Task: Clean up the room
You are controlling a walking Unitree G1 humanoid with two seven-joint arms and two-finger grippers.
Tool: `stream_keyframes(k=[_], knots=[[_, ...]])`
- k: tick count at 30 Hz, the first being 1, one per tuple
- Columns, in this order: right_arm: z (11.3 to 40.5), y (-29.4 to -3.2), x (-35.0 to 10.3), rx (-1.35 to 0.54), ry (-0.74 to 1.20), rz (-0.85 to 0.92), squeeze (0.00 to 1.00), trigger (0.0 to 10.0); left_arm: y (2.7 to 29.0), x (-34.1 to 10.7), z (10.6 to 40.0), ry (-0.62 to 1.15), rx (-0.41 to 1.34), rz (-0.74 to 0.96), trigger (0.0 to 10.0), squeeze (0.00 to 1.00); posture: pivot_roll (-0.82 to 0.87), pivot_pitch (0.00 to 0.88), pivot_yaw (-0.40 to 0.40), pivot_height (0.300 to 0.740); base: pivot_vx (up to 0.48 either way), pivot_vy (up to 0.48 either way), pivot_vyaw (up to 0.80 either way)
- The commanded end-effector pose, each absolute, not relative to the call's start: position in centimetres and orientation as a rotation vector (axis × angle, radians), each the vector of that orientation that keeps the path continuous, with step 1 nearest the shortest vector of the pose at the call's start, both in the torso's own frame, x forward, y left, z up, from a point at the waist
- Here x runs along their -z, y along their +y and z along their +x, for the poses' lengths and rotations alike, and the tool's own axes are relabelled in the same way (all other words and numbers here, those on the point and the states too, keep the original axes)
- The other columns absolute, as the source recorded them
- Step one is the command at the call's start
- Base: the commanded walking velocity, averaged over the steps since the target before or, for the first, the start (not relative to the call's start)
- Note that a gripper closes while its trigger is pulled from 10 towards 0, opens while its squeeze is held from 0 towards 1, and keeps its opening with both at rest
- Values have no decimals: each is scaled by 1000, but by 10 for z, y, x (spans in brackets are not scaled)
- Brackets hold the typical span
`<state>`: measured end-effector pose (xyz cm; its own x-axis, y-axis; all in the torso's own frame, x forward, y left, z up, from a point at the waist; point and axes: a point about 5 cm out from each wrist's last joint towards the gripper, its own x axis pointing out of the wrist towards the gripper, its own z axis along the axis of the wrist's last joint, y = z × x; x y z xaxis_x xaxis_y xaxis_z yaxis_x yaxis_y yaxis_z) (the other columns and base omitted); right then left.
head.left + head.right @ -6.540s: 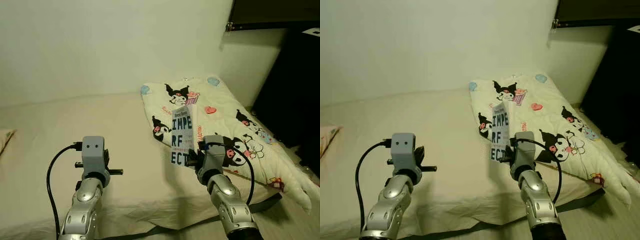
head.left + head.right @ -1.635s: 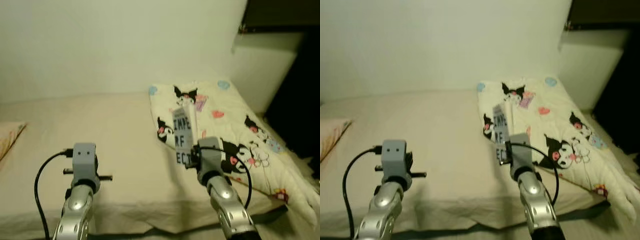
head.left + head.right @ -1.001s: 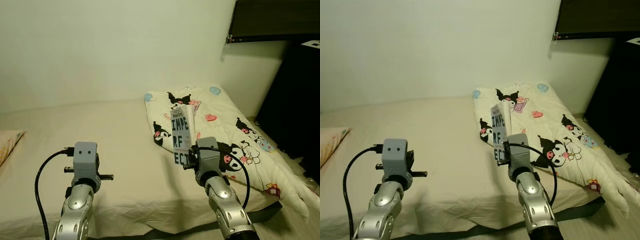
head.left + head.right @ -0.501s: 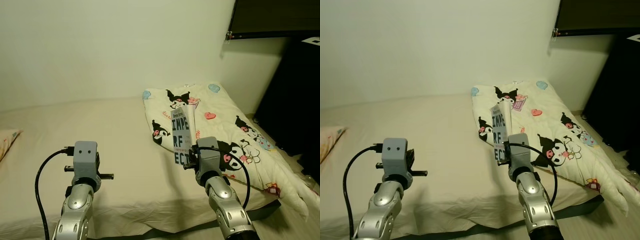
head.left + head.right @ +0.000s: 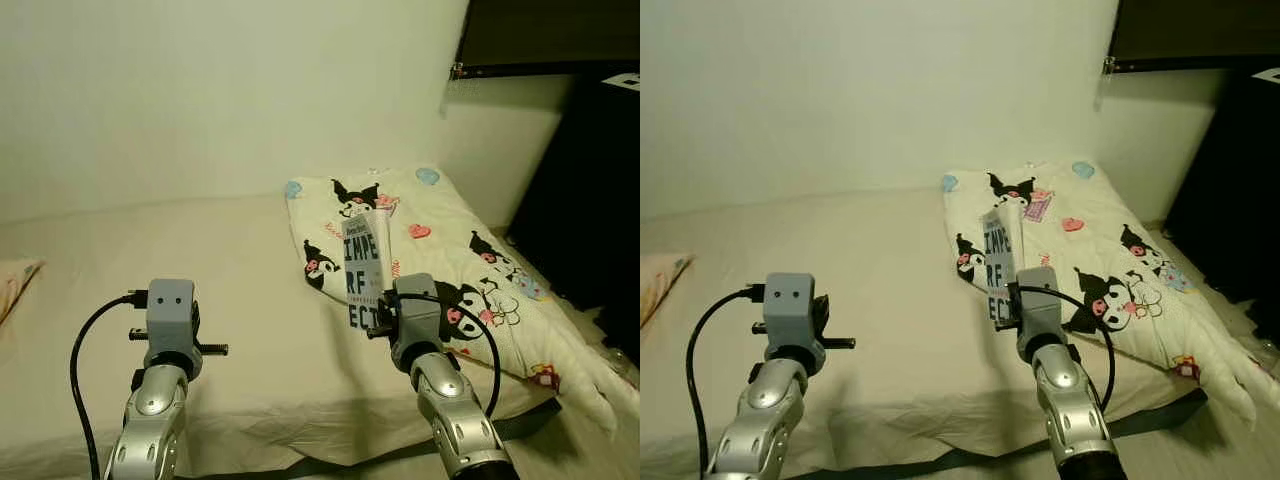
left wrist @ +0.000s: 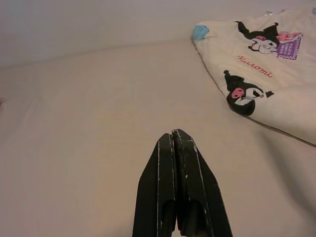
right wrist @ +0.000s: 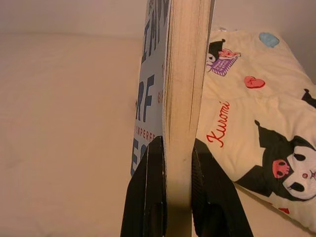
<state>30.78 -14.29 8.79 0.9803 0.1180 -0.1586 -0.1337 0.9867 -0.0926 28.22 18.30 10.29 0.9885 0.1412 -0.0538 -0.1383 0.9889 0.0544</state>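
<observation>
Holding the pale blue paperback book (image 5: 362,268) upright at centre frame, our right gripper (image 7: 177,163) clamps its lower edge; stiff, light, it could pivot. Left gripper (image 6: 175,148) stays closed, empty.

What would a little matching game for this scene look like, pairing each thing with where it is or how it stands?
Things:
1. book
2. cartoon blanket
3. left gripper
4. pillow

States:
A. spread over the bed's right side
B. peeking in at the bed's far left edge
C. clamped upright in the right gripper
D. jaws shut on nothing, above the bare sheet

Pairs: 1-C, 2-A, 3-D, 4-B
</observation>
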Motion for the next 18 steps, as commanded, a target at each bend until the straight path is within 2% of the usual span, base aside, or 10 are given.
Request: stream_keyframes(k=[1,18], knots=[[308,-141,-93,-124,116,-74,0,10000,187,-101,281,65,-146,58,10000,0,-33,34,-6,740,0,390,0],[309,-141,-93,-123,114,-68,0,10000,188,-102,281,61,-149,55,10000,0,-30,31,-5,740,0,396,0]])
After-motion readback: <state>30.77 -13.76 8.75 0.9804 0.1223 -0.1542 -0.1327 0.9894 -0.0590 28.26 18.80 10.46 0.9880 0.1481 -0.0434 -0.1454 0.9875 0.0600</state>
